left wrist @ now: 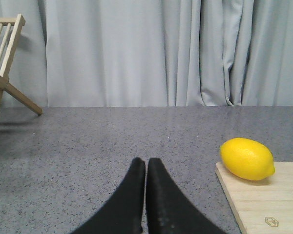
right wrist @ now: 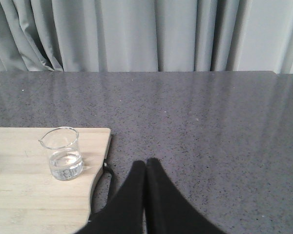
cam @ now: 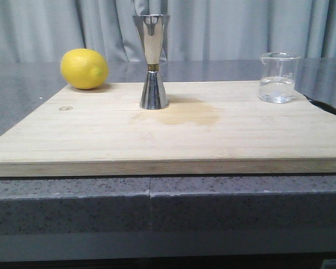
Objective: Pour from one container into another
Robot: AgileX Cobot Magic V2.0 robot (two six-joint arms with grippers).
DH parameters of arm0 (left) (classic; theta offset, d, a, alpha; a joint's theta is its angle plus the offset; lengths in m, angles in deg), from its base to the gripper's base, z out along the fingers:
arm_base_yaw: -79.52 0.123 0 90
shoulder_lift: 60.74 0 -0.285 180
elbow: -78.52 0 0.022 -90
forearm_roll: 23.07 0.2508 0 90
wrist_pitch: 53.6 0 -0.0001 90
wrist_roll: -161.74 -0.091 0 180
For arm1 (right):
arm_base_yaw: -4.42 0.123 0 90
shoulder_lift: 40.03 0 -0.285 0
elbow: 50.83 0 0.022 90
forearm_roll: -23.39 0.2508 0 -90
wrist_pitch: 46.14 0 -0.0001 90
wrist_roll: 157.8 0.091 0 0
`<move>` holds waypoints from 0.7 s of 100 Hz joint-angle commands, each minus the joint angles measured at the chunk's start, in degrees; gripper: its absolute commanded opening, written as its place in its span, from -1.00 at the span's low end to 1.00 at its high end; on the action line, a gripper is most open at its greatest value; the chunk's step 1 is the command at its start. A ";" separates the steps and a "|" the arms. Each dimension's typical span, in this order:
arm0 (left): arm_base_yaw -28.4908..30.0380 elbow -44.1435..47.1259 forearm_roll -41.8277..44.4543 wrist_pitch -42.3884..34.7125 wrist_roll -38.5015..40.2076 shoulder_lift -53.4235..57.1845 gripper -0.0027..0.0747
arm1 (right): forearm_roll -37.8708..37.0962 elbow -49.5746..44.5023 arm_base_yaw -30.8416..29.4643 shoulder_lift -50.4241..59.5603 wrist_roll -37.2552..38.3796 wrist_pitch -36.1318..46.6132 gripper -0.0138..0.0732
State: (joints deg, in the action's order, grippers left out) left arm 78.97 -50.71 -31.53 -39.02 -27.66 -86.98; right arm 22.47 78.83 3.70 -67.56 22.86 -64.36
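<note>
Closed right gripper (right wrist: 146, 163) sits beside beaker (right wrist: 62, 153), apart.

beaker (cam: 279, 77): open all round | jigger (cam: 152, 61): lemon (cam: 84, 68) well left

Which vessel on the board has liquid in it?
The glass beaker at the board's right: clear liquid shows in its bottom. The steel jigger's contents can't be seen.

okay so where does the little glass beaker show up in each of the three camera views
Front view: glass beaker stands at the far right of the wooden board, right of the jigger.
Left wrist view: not in it; only the lemon and a board corner show.
Right wrist view: beaker stands near the board's edge.
Shared landmark: the wooden board.
</note>
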 commanded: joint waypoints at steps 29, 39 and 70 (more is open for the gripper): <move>0.04 -1.95 -0.33 -5.09 0.22 -1.17 -0.99 | -0.65 2.13 -0.31 -0.88 -0.65 5.50 -0.84; 0.04 -1.95 -0.33 -5.09 0.22 -1.17 -0.99 | -0.65 2.13 -0.31 -0.88 -0.65 5.50 -0.84; 0.12 -1.95 -0.20 -5.30 0.22 -1.17 -0.28 | -0.54 2.13 -0.31 -0.99 0.35 6.46 -0.17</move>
State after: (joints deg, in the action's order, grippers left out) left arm 78.97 -50.71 -31.53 -39.41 -27.66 -87.32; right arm 22.36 78.92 3.70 -67.61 23.00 -63.16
